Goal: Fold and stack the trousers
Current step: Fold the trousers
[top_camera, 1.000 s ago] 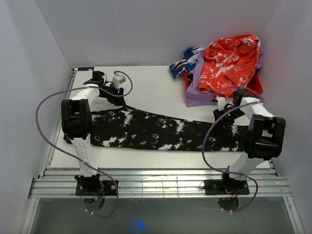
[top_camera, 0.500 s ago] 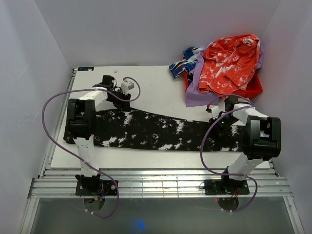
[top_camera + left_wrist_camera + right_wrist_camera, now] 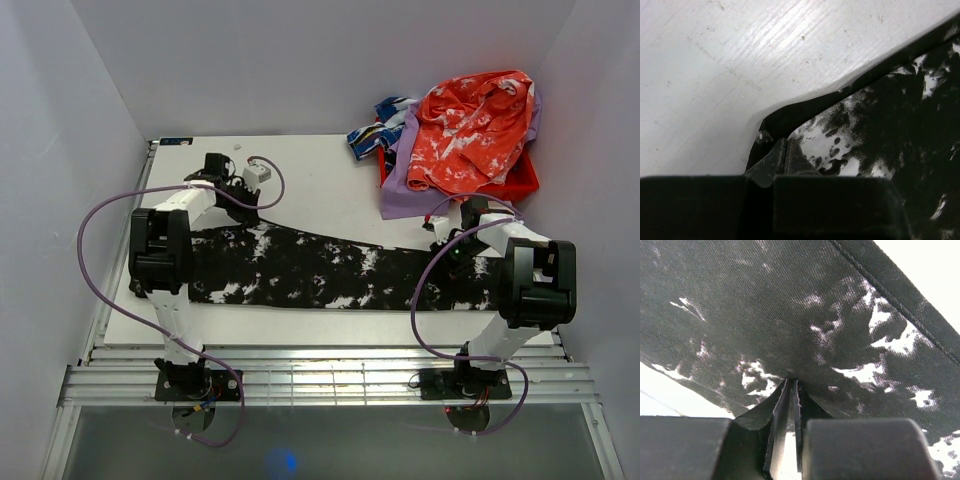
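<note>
Black trousers with white blotches (image 3: 320,270) lie spread flat across the white table (image 3: 320,175), running from left to right. My left gripper (image 3: 243,207) is at their far left corner; in the left wrist view its fingers (image 3: 785,149) are pressed together on the dark hem of the trousers (image 3: 880,110). My right gripper (image 3: 448,246) is low over the right end; in the right wrist view its jaws (image 3: 792,386) stand nearly together, with the trousers' cloth (image 3: 790,305) bunched up at the tips.
A heap of other clothes sits at the back right: an orange and white garment (image 3: 470,125) on top, purple cloth (image 3: 400,195) beneath, a blue and white piece (image 3: 375,135) beside it. White walls enclose the table on three sides.
Both grippers have closed on the trousers. The left one came down slightly onto the far left corner; the right one came down to the left onto the right end.
</note>
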Tool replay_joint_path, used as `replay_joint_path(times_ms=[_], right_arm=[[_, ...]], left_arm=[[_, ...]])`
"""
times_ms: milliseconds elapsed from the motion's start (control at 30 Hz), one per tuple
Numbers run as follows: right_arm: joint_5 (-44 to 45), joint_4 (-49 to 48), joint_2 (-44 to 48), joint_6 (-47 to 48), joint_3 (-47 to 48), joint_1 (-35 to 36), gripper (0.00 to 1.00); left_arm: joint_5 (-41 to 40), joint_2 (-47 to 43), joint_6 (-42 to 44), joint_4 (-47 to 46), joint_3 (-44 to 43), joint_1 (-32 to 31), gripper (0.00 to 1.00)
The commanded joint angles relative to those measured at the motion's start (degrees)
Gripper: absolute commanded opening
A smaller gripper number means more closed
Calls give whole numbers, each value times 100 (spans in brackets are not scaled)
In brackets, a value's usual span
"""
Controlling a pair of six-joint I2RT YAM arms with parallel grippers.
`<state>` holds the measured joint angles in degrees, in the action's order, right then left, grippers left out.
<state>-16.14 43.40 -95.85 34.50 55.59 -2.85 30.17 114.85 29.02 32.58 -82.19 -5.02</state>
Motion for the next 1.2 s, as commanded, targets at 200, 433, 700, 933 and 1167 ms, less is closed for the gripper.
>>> replay_joint_path(times_ms=[200,433,700,933,1167], right_arm=[[823,-780,-320,347,-339,57,12],[744,-684,-180,321,-190,66,13],[333,114,514,110,1311,-75,48],[-249,967,568,310,1841,-1558,67],[-521,1154,76,672,1902,-3809,70]], left_arm=[[-318,371,-440,-479,-991,141,0],[-986,907,-765,-894,-1035,150,28],[-1049,-417,-977,-719,-869,440,68],[-346,-1754,-678,319,9,1439,92],[-108,-2589,-353,284,1477,2136,93]])
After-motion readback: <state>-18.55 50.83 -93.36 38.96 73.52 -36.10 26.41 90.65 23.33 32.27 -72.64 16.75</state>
